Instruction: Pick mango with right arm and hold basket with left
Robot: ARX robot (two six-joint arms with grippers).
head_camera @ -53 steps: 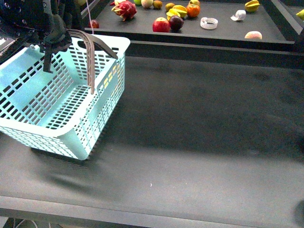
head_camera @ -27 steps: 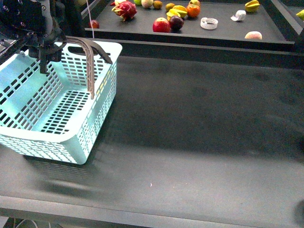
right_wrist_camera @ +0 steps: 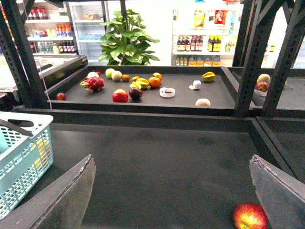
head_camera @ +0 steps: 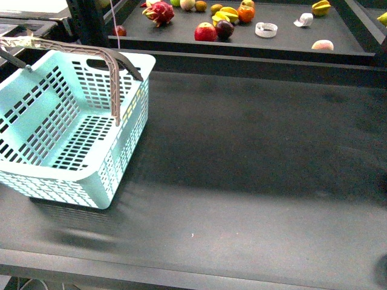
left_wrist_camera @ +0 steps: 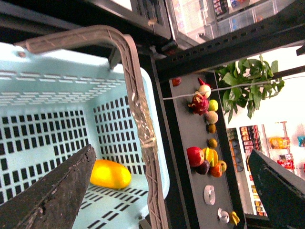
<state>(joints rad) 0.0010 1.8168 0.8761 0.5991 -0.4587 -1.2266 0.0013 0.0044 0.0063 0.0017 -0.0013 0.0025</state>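
Observation:
The light-turquoise basket (head_camera: 36, 121) stands on the dark table at the left, its grey-brown handles (head_camera: 112, 78) raised. In the left wrist view the yellow mango (left_wrist_camera: 110, 174) lies on the floor of the basket (left_wrist_camera: 47, 129), beside the handle (left_wrist_camera: 136, 95). My left gripper (left_wrist_camera: 171, 191) is open and empty, just above the basket, and touches nothing. My right gripper (right_wrist_camera: 171, 200) is open and empty over the bare table, with the basket (right_wrist_camera: 24, 157) off to one side. Neither arm shows in the front view.
A raised back shelf (head_camera: 284, 42) holds a dragon fruit (head_camera: 159, 12), a red apple (head_camera: 205, 31), an orange (head_camera: 245, 13), a starfruit (head_camera: 320, 7) and a peach (head_camera: 322, 45). Another red apple (right_wrist_camera: 249, 217) lies on the table close to my right gripper.
The basket was tilted and held up by my left gripper, then came down flat. My left arm has let go and moved out of the front view. The handles stay raised.

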